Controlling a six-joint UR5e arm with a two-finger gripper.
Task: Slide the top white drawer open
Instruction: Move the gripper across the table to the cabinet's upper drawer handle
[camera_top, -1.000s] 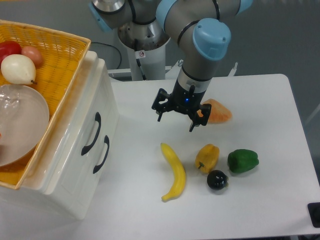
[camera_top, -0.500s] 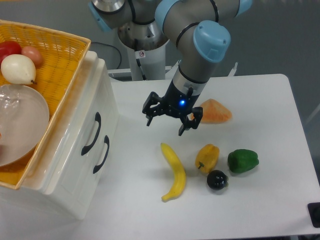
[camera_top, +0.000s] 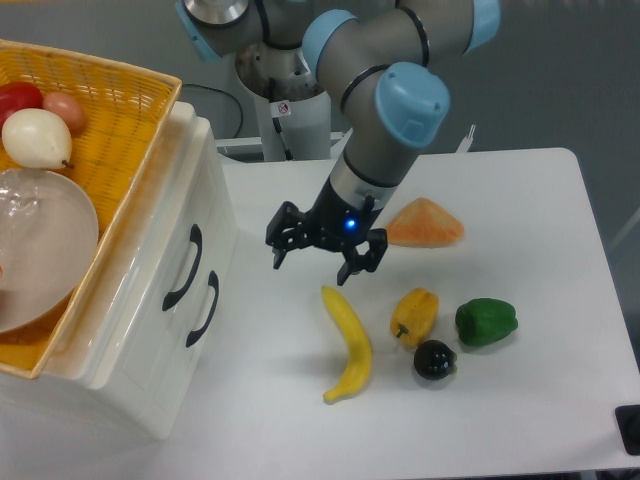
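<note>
The white drawer unit stands at the left. The top white drawer (camera_top: 150, 262) is shut, and its dark curved handle (camera_top: 183, 266) lies nearer the unit's top edge. The lower drawer's handle (camera_top: 203, 308) sits just beside it. My gripper (camera_top: 310, 268) hangs over the table to the right of the drawer fronts. It is open with nothing between its fingers, and its left fingertip (camera_top: 277, 261) is well short of the handles. The fingers point down and slightly toward the drawers.
A yellow wicker basket (camera_top: 140, 150) with fruit and a clear bowl (camera_top: 35, 250) rests on the unit. On the table lie a banana (camera_top: 350, 342), a yellow pepper (camera_top: 414, 314), a green pepper (camera_top: 486, 321), a dark round fruit (camera_top: 435, 360) and an orange wedge (camera_top: 426, 223).
The gripper has moved left and slightly down, from beside the orange wedge toward the drawer fronts. It stays open. The drawers have not moved.
</note>
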